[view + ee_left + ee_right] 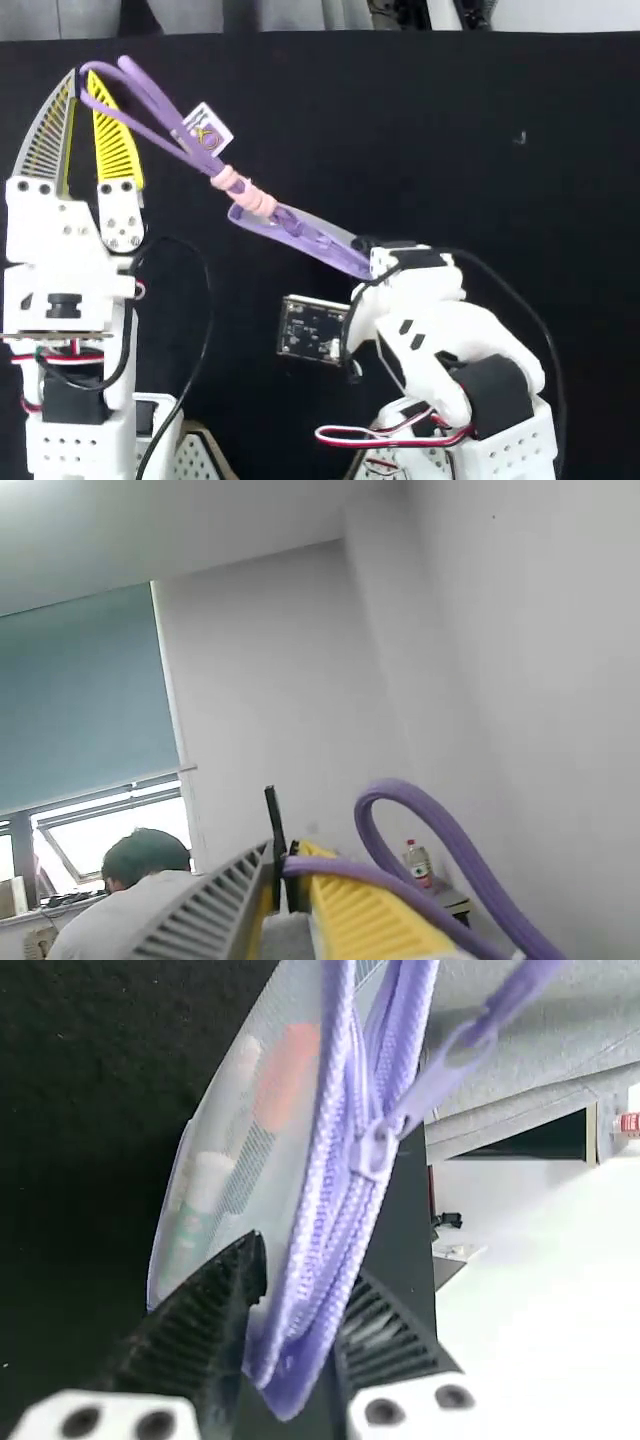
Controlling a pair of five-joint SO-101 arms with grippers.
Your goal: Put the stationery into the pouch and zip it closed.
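Above table [470,140]: right tool [305,1280] clamped on pouch [290,225] end; left tool [80,85] pinching its purple strap [150,100].

The pouch [300,232], translucent mesh edged with a purple zip, is held aloft and slanted, one end clamped in the right gripper [290,1290]; its purple strap [150,100], bearing a small tag [207,128], is pinched by the left gripper [78,85]; orange and white stationery [285,1080] is seen inside through the mesh.

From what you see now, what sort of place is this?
Probably an office or lab room: a black table as the work surface, a window under a blind, and a plain white wall.
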